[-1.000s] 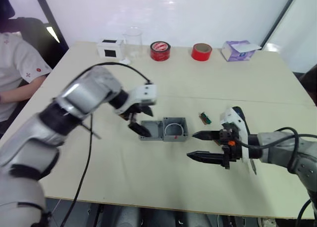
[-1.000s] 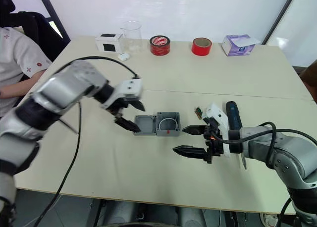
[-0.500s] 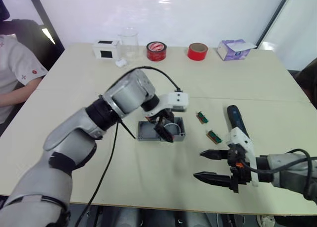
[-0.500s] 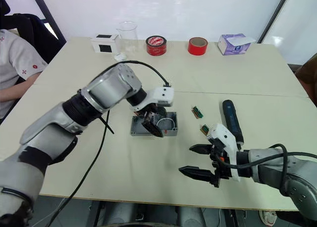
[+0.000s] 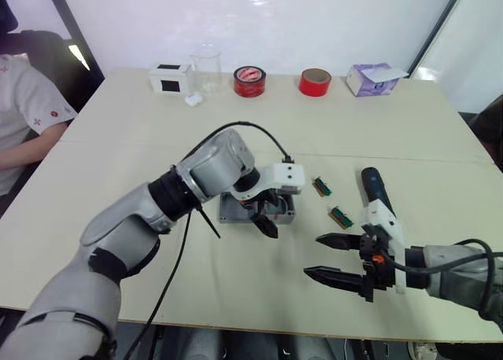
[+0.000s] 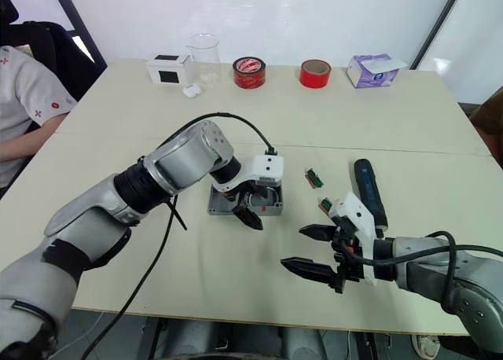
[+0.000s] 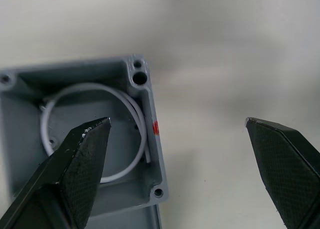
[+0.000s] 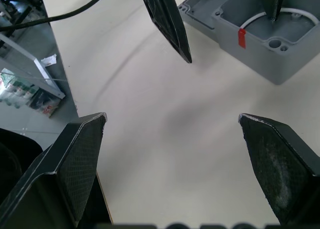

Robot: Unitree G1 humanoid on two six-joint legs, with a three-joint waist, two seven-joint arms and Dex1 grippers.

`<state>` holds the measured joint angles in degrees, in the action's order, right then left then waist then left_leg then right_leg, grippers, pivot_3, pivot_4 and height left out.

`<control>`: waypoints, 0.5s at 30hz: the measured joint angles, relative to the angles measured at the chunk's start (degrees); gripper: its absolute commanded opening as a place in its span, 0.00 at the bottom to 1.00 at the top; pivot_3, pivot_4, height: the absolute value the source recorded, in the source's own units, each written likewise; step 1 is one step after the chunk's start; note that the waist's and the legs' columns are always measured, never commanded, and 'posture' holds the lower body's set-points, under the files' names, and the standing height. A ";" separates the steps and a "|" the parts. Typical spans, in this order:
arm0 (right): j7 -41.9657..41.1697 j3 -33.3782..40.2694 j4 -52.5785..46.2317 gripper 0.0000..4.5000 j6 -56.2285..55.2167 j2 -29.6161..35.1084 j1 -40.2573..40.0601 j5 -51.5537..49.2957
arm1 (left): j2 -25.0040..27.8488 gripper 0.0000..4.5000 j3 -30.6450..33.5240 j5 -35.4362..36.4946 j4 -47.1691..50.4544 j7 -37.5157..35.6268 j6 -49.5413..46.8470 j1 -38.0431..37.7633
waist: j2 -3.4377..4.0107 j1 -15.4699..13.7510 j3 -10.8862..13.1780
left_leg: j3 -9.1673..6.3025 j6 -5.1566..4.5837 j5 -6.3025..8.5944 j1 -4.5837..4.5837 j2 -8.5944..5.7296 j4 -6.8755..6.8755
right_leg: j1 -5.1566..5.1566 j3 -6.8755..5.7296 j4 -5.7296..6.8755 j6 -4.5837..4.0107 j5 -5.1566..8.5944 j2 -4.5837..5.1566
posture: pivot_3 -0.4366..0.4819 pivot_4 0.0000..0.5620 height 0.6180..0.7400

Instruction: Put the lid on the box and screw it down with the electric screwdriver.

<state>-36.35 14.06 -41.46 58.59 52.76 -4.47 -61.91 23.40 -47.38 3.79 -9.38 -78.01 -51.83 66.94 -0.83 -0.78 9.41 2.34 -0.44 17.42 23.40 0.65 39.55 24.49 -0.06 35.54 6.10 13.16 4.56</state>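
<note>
**Left gripper spread over the open box; lid not yet on**

The box (image 6: 266,199) sits open side up near the middle of the desk (image 6: 409,132), its white wire loop (image 7: 95,134) and a red mark on one wall visible from the left wrist camera. Touching its left side lies a second grey part (image 6: 220,200), judged to be the lid, lying flat on the desk; the left forearm hides much of it, so which face is up I cannot tell.

The left gripper (image 6: 250,209) hangs over the box's near wall with fingers wide apart, holding nothing: one fingertip (image 7: 87,154) sits above the cavity, the other over bare desk beyond the wall. This straddle reads as lining up on the box wall, perhaps to steady or shift it.

The right gripper (image 6: 310,251) hovers near the front edge, well apart from the box, fingers spread and empty. The electric screwdriver (image 6: 368,189) lies on the desk just behind it, towards the right edge, within reach for later. Two small green parts (image 6: 314,176) lie between box and screwdriver.

Judgement: early stage; lid placement outstanding, screws not started.
</note>
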 measured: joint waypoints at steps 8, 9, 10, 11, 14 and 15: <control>-0.02 -0.28 0.18 1.00 -1.34 0.01 -0.32 0.59 | -4.04 0.50 -0.61 -2.49 -3.90 2.21 2.74 -1.10 | 0.00 0.00 0.00 | -0.01 -0.23 0.13 0.04 0.00 0.37 | -0.05 0.00 0.18 0.00 0.00 0.01 | 0.48 0.27 1.00; -0.03 -0.28 0.22 1.00 -1.49 0.01 -0.39 0.65 | -4.29 0.41 -0.61 -2.66 -4.06 2.33 2.85 -1.11 | 0.00 0.02 0.00 | -0.01 -0.23 0.14 0.04 0.00 0.39 | -0.05 0.01 0.22 0.00 0.01 0.01 | 0.48 0.27 1.00; -0.05 -0.24 0.27 1.00 -1.62 0.02 -0.53 0.85 | -4.59 0.31 -0.61 -3.05 -4.33 2.58 3.32 -1.11 | 0.00 0.02 0.00 | -0.01 -0.24 0.14 0.04 0.00 0.42 | -0.05 0.01 0.25 0.00 0.01 0.01 | 0.48 0.27 1.00; -0.07 -0.09 0.32 1.00 -1.71 0.03 -0.93 0.94 | -4.91 0.22 -0.61 -3.35 -4.69 2.86 3.84 -1.12 | 0.00 0.02 0.00 | -0.02 -0.24 0.14 0.03 0.00 0.43 | -0.05 0.01 0.28 -0.01 0.01 0.01 | 0.48 0.27 1.00; -0.11 0.31 0.44 1.00 -1.91 0.03 -1.79 0.96 | -5.21 0.01 -0.57 -4.47 -5.48 3.40 4.72 -1.31 | 0.00 0.02 0.00 | -0.03 -0.24 0.14 0.02 0.00 0.45 | -0.05 0.01 0.34 -0.01 0.02 0.01 | 0.48 0.27 1.00; -0.11 0.37 0.58 1.00 -1.92 0.05 -2.09 0.97 | -5.22 0.01 0.39 -4.76 -5.10 3.55 5.54 -1.05 | 0.00 -0.07 -0.01 | -0.06 -0.24 0.14 -0.01 0.01 0.47 | -0.10 0.00 0.36 -0.01 0.02 0.01 | 0.48 0.27 1.00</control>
<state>-36.46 14.43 -40.88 56.67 52.81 -6.56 -60.94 18.18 -46.99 -0.97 -14.48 -74.46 -46.29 65.89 -0.83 -0.85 9.41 2.29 -0.68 17.56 23.39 0.67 40.02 24.39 -0.06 35.90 6.08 13.18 4.57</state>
